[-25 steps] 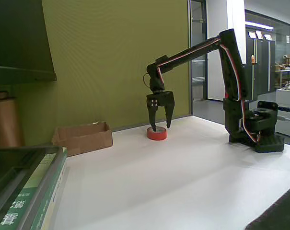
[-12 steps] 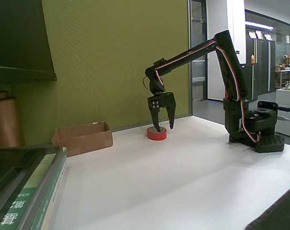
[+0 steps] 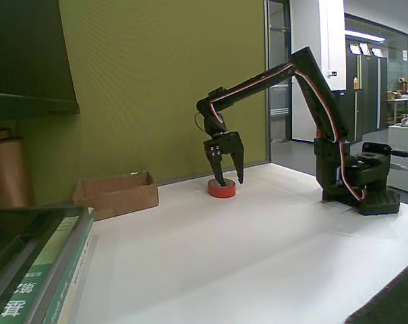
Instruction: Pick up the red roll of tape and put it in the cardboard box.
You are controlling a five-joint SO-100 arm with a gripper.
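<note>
The red roll of tape (image 3: 221, 189) lies flat on the white table, toward the back middle of the fixed view. My black gripper (image 3: 230, 180) hangs over it, pointing down, open, with its fingertips at the height of the roll's top. One finger reaches down at the roll's middle and the other at its right edge. The cardboard box (image 3: 116, 194) sits to the left near the green wall, low and open-topped, well apart from the roll.
A tall brown cylinder (image 3: 7, 173) stands at the far left behind a stack of books (image 3: 38, 270). The arm's base (image 3: 362, 185) is at the right back of the white table (image 3: 257, 256).
The arm has reached slightly further left and forward, and the gripper has shifted a little left over the roll. The roll has not moved.
</note>
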